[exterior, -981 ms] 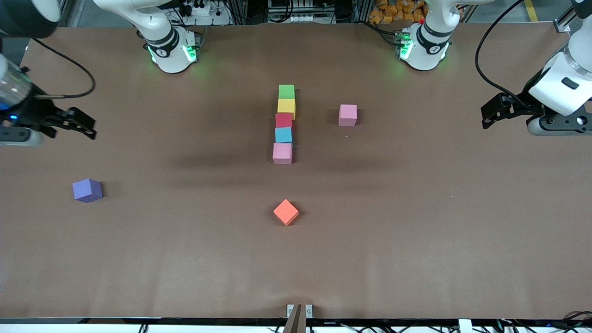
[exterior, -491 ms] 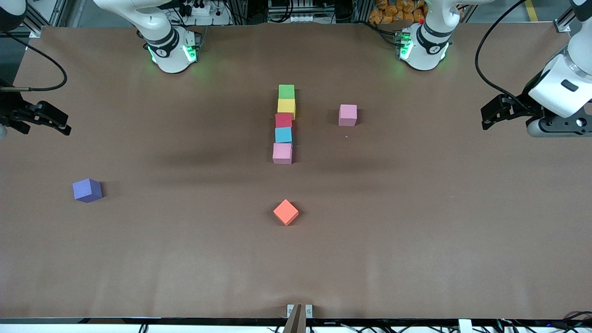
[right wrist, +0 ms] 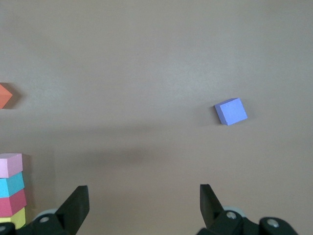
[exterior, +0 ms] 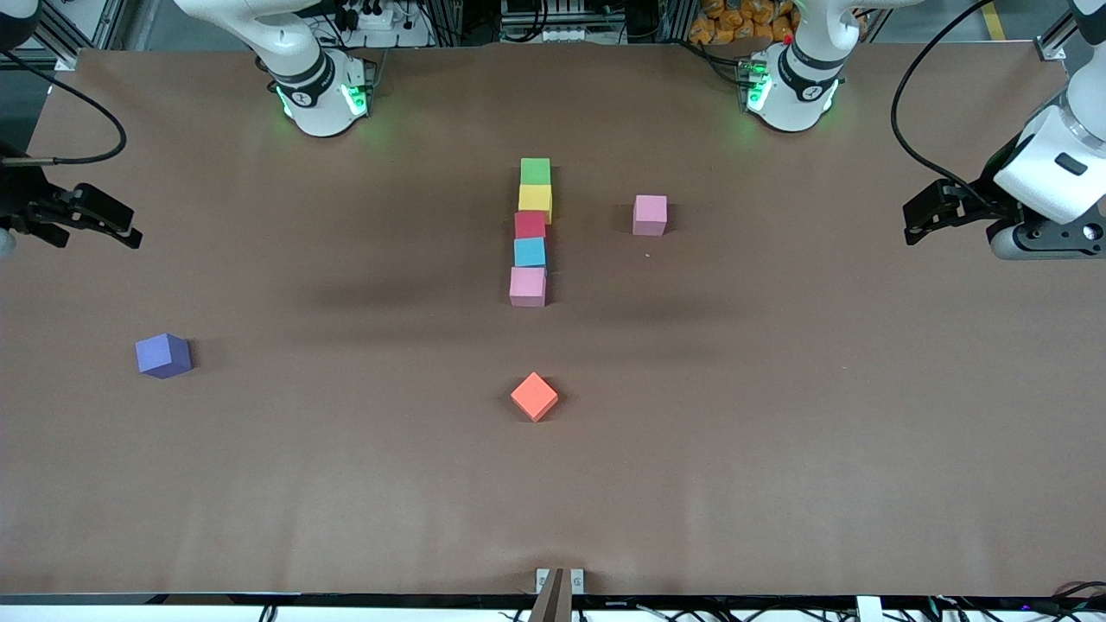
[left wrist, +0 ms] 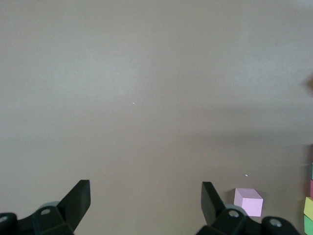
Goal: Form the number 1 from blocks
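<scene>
Five blocks form a touching line at the table's middle: green (exterior: 535, 170), yellow (exterior: 535, 200), red (exterior: 530, 225), light blue (exterior: 530, 252) and pink (exterior: 527, 286), the green one farthest from the front camera. A second pink block (exterior: 650, 214) sits alone toward the left arm's end. An orange block (exterior: 534, 396) lies nearer the camera than the line. A purple block (exterior: 162, 355) rests toward the right arm's end. My left gripper (exterior: 918, 221) hangs open over the table's left-arm end. My right gripper (exterior: 121, 225) hangs open over the opposite end. Neither holds anything.
Two arm bases (exterior: 320, 95) (exterior: 791, 91) stand along the table's edge farthest from the camera. A small metal bracket (exterior: 559, 580) sits at the nearest edge. The brown table (exterior: 778, 415) spreads wide around the blocks.
My right gripper drew back toward the right arm's end of the table, then eased slightly inward. My left gripper shifted very slightly. No block moved.
</scene>
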You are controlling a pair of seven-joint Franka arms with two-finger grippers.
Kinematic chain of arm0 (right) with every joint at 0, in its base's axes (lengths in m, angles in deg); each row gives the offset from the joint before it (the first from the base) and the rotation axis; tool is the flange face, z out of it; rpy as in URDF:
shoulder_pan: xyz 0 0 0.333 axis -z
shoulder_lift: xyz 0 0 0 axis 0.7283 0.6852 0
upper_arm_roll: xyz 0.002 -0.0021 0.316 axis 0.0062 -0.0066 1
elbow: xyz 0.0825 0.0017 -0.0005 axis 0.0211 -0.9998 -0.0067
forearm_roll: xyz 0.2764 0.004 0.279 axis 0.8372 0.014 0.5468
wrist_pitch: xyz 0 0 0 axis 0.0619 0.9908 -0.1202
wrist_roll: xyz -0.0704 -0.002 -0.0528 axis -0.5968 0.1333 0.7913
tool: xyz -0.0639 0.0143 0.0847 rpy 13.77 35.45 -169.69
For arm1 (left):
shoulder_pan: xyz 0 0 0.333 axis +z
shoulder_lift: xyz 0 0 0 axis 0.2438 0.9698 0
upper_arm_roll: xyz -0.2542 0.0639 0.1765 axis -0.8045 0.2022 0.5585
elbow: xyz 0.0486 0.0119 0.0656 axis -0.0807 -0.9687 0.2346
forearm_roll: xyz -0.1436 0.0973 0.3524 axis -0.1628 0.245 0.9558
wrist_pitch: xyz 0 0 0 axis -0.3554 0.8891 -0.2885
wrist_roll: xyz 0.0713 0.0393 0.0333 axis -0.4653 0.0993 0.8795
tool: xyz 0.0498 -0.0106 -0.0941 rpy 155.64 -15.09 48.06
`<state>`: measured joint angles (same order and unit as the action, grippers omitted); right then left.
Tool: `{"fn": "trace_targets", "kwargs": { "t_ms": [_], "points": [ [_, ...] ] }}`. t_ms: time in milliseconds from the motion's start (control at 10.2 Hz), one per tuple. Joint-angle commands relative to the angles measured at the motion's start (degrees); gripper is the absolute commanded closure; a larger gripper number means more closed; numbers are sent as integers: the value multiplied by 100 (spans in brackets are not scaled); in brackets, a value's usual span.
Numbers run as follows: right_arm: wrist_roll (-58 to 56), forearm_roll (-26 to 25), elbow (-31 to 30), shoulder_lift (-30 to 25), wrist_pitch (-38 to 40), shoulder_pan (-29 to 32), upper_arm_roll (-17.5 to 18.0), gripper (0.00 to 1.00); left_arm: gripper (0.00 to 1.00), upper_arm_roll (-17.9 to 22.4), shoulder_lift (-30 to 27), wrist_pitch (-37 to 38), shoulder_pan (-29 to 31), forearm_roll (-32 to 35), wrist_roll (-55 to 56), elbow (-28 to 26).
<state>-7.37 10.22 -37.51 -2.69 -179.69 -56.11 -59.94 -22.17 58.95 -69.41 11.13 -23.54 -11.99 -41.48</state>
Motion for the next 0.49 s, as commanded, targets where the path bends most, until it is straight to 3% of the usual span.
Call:
{"fn": "trace_targets", "kwargs": {
  "t_ms": [0, 393],
  "points": [
    [-92, 149, 76, -38, 114, 137, 82, 0, 0, 3, 43, 73, 35, -95, -137, 134],
    [-100, 131, 102, -20, 114, 566, 573, 0, 0, 3, 52, 64, 35, -112, -146, 134]
  ]
}}
